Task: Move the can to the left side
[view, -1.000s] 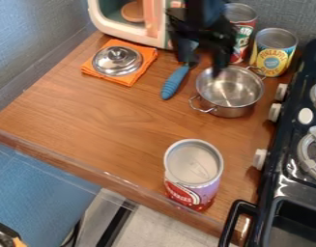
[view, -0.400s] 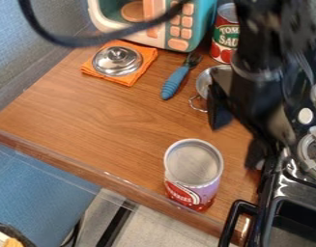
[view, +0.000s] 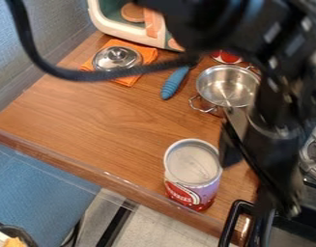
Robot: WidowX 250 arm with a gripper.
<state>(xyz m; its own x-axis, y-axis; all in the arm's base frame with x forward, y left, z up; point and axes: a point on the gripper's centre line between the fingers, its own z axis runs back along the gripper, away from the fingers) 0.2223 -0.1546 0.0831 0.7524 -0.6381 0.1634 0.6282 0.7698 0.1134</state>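
One wooden surface [view: 108, 120] lies before me, the pincer [view: 245, 195] spread open between four and five o'clock, the can [view: 193, 166] upright beside it at five, the pot [view: 226, 87] at two, a lid [view: 116, 58] at eleven.

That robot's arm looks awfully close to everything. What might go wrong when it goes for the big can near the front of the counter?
The can stands near the counter's front edge, so a nudge that way might tip it off.

The gripper is just right of the can in the picture; a badly aimed finger could knock it instead of gripping.

The small pot sits close behind, so the arm might bump it.
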